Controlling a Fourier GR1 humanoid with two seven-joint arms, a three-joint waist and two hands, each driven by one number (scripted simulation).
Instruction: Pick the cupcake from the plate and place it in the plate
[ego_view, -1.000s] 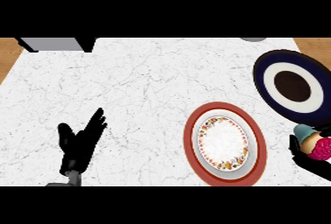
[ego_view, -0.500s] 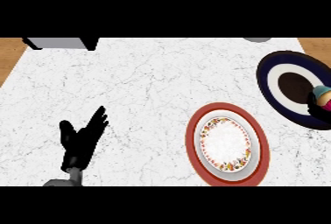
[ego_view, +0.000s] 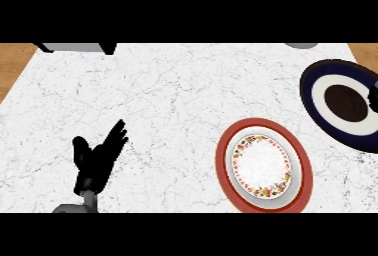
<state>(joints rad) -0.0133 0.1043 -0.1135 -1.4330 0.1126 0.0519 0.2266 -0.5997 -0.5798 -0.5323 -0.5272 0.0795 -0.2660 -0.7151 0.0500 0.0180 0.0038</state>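
Left hand (ego_view: 97, 159) rests low at the left of the head view, over the white marble counter (ego_view: 170, 100). Its fingers are straight and spread, pointing away from the robot; it holds nothing.

Plates counted: two. The nearer red-rimmed plate (ego_view: 227, 175) is round, with a white centre ringed by a floral band; nothing lies on it. The farther dark blue plate (ego_view: 314, 85) sits at the right edge, partly cut off, with a white inner ring and a dark brown round centre.

Right hand: only a sliver of something dark shows at the right border over the blue plate; whether this is the hand or the cupcake cannot be told, and the cupcake's position cannot be confirmed.

Counter surface: pale stone, grey-veined, with wood showing at both far corners. A grey box-shaped object (ego_view: 74, 47) stands at the far left edge.
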